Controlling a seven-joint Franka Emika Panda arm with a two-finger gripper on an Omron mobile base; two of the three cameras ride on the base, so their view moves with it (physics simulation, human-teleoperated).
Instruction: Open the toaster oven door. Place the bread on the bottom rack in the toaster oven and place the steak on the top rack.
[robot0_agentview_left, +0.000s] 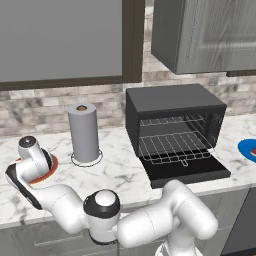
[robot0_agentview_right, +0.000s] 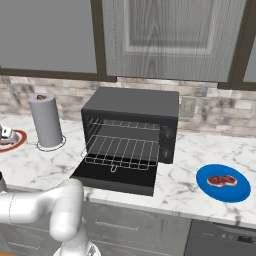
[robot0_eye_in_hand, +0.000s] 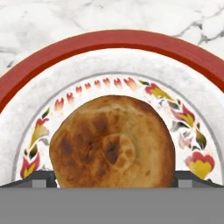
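Over the red-rimmed plate (robot0_eye_in_hand: 26, 83) at the desk's (robot0_agentview_left: 125, 165) left end, the open claw (robot0_eye_in_hand: 112, 177) straddles the round bread (robot0_eye_in_hand: 112, 142), which could slip from the fingertips if they close too shallow.

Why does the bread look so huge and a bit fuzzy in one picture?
Hand view: the camera sits close above the bread, so it looks huge and soft-edged on its red-rimmed plate. Right base view: the toaster oven is sharp, and its inside is dark with shadow.
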